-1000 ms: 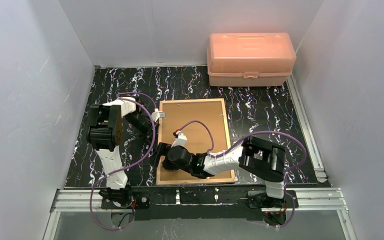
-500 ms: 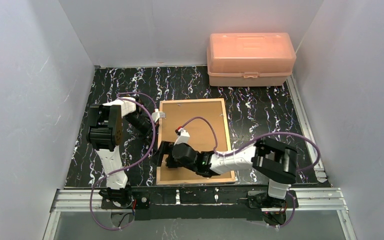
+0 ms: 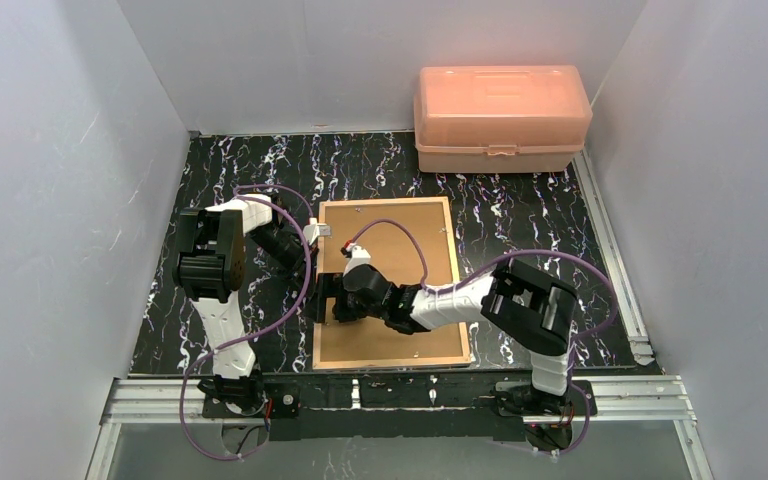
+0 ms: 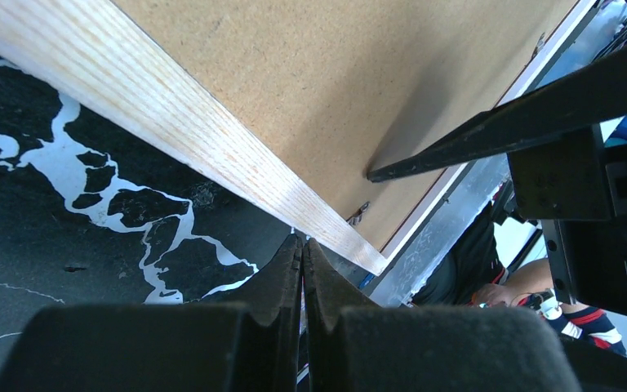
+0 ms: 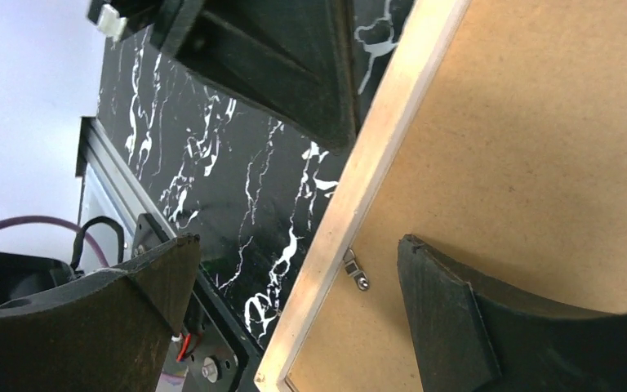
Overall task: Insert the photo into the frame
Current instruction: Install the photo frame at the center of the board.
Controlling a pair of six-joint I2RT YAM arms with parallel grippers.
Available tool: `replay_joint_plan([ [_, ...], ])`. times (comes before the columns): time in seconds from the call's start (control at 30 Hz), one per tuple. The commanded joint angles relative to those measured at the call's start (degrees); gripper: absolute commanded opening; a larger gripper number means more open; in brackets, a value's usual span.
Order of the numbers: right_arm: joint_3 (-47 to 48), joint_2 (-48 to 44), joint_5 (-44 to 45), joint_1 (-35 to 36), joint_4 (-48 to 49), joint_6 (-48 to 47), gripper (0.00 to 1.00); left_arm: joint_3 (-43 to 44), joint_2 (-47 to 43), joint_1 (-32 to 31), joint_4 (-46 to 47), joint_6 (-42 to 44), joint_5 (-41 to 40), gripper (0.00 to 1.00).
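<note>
The frame lies back up in the middle of the black marbled table, with the plain brown backing board set in it. The photo is hidden. My left gripper is shut, its tips against the frame's light wood left rail about halfway along. My right gripper is open and straddles that same rail lower down. One finger hangs over the table and the other finger over the backing board. A small metal clip sits between them.
A pale orange plastic box stands at the back right against the wall. White walls close in the table on three sides. A metal rail runs along the near edge. Purple cables loop over both arms.
My right gripper has moved along the frame's left rail, from near the front corner toward the middle. It stayed open. The left arm has not moved.
</note>
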Motion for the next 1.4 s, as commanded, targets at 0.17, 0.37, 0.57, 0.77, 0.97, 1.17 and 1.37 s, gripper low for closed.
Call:
replay_joint_plan([
  [0.17, 2.4, 3.0, -9.5, -0.2, 2.1, -0.9, 0.98, 0.8, -1.8, 0.0, -0.8, -0.2, 1.0, 0.0],
  [0.37, 1.5, 3.8, -10.4, 0.5, 2.9, 0.5, 0.97, 1.0, -1.9, 0.0, -0.8, -0.2, 0.9, 0.0],
  [0.57, 1.1, 3.6, -10.1, 0.8, 3.0, 1.3, 0.96, 0.9, -1.9, 0.0, -0.9, -0.1, 0.7, 0.0],
  [0.77, 1.3, 3.8, -10.3, 1.1, 3.0, 1.7, 0.96, 0.8, -1.8, 0.0, -0.8, 0.0, 0.8, 0.0],
  [0.97, 1.5, 3.3, -9.4, 1.1, 2.5, 1.1, 0.96, 0.6, -2.0, 0.0, -0.8, 0.0, 0.8, 0.0],
  [1.17, 3.3, 1.0, -8.1, -0.9, 0.5, -1.8, 0.99, 0.5, -2.3, 0.0, -0.8, 0.0, 0.6, 0.0],
  [1.37, 1.9, -4.9, -4.2, -1.5, -2.6, -4.8, 0.99, 0.7, -2.4, 0.0, -0.8, -0.2, 0.6, 0.0],
])
